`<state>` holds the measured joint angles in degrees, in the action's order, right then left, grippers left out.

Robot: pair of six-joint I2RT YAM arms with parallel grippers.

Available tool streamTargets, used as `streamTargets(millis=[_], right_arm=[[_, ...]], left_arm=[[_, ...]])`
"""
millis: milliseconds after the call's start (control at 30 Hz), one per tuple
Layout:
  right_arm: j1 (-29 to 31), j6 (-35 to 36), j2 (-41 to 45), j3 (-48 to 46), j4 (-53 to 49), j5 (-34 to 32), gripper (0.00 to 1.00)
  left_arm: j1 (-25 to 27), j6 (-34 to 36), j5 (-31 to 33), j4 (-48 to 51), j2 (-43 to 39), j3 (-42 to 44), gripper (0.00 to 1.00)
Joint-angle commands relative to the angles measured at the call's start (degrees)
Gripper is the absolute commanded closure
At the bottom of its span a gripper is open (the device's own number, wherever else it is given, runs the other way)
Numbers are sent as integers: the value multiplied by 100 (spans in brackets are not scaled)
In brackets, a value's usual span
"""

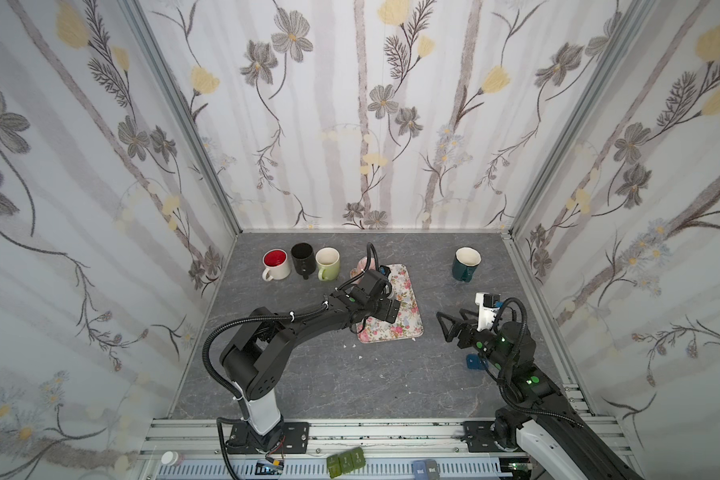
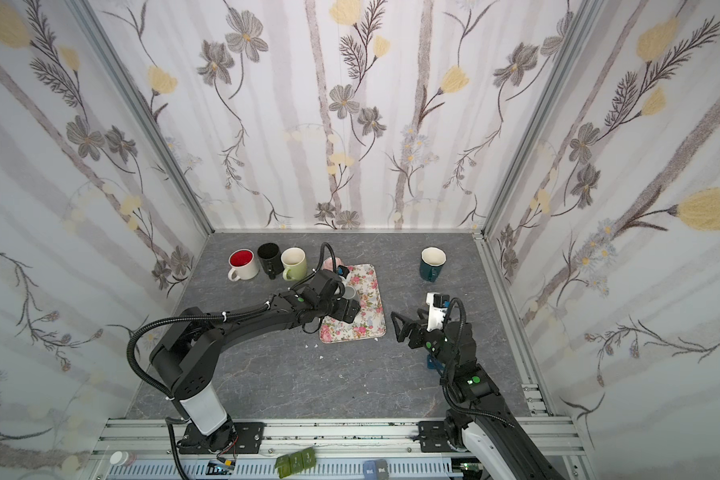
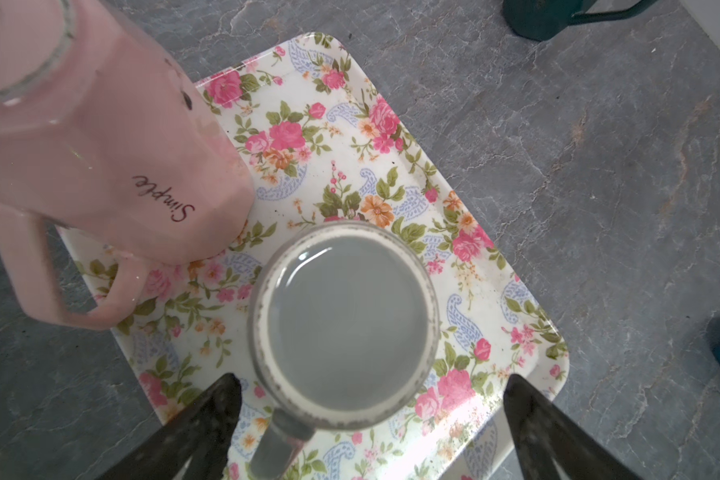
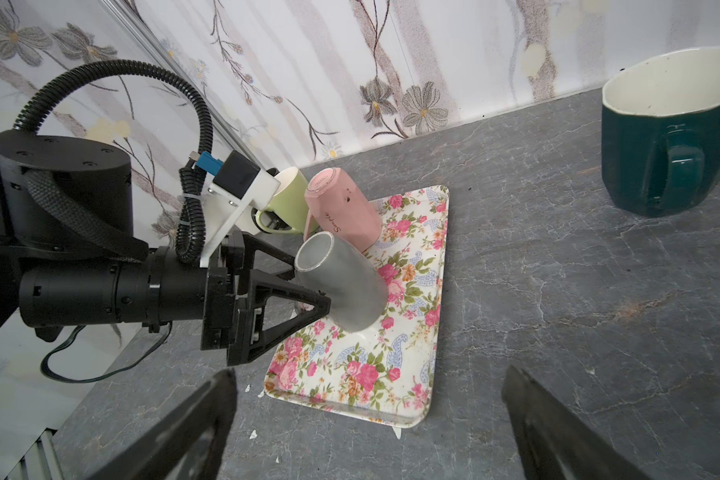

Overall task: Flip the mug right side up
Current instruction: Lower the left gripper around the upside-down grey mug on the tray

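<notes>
Left wrist view: upside-down grey mug (image 3: 346, 324) sits inside the left gripper (image 3: 373, 382), jaws wide open and empty; likely hard, slick, chippable, so squeeze mid-wall, off the handle (image 3: 281, 440).

"Simple" on the upturned pink mug (image 3: 113, 158)

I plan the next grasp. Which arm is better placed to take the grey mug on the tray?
Left, probably: the left gripper, open, straddles the upside-down grey mug on the tray; the right gripper, also open, hangs beside the tray.
</notes>
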<state>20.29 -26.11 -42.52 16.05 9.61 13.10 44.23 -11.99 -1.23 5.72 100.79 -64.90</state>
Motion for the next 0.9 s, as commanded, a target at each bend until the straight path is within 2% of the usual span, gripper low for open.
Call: streamTargets(millis=[0,233,333,567,700,867], right_arm=[[1,-102,97,-67,-79,-49,0],[1,-207,285,-146,-150,-10,0],[-4,-217,356,-179,-187,-17,0],[-7,-341,366,-295,-89,80,0],[-26,-337,328,-155,-290,16,0],[-26,-499,379,-426,-22,78,0]], left_arm=[[105,-238,-114,-125,21,-57,0],[297,-383,-204,-34,81,-108,0],[290,-436,26,121,-21,-145,0],[284,-259,465,616,-60,-352,0],[293,104,708,840,-160,-454,0],[296,247,607,589,-200,-233,1]])
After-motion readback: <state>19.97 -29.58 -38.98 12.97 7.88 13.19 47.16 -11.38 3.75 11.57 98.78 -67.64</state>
